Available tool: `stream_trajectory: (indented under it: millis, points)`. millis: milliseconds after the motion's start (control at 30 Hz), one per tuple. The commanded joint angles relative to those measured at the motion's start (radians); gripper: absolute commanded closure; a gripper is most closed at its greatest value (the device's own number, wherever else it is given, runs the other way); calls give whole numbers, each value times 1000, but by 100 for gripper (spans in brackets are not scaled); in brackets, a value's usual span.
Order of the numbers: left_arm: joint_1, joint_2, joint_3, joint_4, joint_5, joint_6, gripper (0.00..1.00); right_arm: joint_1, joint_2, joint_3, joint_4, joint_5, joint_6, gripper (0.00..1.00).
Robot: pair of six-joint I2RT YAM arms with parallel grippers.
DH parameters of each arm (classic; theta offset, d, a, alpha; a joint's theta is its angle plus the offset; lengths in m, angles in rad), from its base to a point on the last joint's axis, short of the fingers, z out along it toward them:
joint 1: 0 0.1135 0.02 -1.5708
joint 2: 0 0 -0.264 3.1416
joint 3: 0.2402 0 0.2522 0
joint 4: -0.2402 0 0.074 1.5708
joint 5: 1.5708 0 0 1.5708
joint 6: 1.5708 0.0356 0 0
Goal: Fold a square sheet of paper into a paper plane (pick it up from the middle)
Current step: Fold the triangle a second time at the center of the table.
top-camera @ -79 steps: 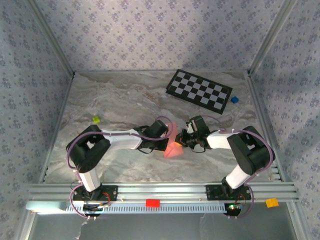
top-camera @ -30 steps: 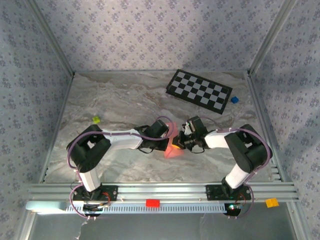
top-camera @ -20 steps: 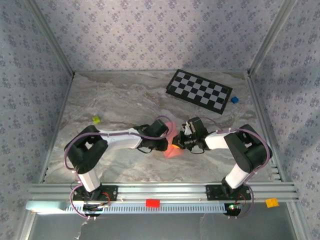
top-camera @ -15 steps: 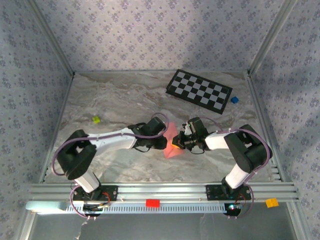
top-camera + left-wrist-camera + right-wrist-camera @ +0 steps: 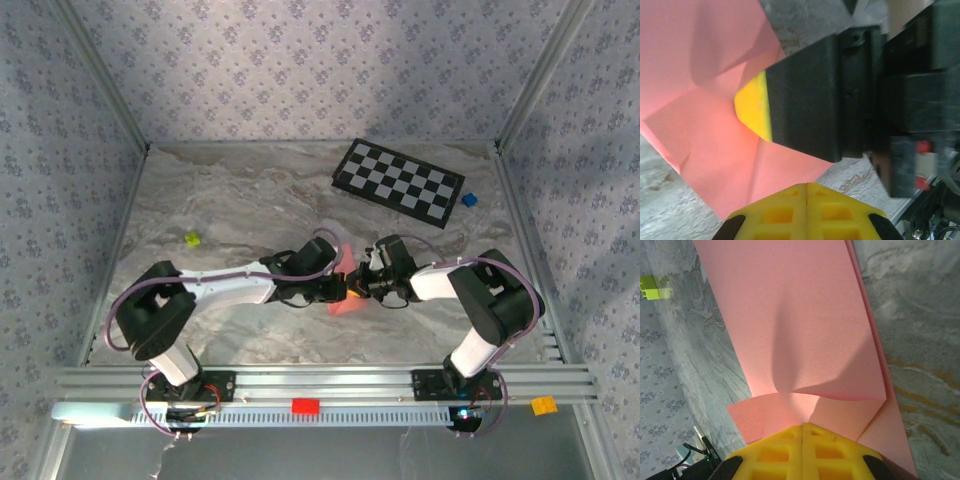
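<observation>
Top external shows the part-folded square sheet of paper (image 5: pixel 343 305) mid-bench, right end effector (image 5: pixel 356 289) pinching it, left end effector (image 5: pixel 338 290) clenched alongside; I judge we're mid-fold, needing a pressed crease next.

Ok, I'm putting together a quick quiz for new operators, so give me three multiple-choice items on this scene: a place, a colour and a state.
1. Where on the table does the checkerboard lie?
A. near left corner
B. far right part
C. dead centre
2. What colour is the small block just off the board's right end?
A. blue
B. white
C. black
3. How is the right hand?
A. wide open
B. shut on the pink paper
C. shut on a block

Answers:
1. B, the top view shows it far and right.
2. A, it is plainly blue.
3. B, its wrist view shows the sheet pinched at the closed tips.
</observation>
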Motion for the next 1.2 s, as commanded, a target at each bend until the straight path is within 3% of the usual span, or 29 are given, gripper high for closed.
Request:
stream_trajectory:
  millis: [0, 433, 800, 1167]
  points:
    - [-4, 35, 6, 31, 23, -37, 97, 2, 28, -28, -63, 72, 7, 97]
    - [-3, 138, -5, 48, 45, -18, 97, 6, 22, -52, -49, 85, 18, 97]
    - [-14, 99, -136, 171, 53, -92, 96, 3, 27, -79, -39, 95, 11, 97]
    - [-3, -13, -139, 223, 51, -106, 92, -3, 33, -81, -39, 95, 8, 98]
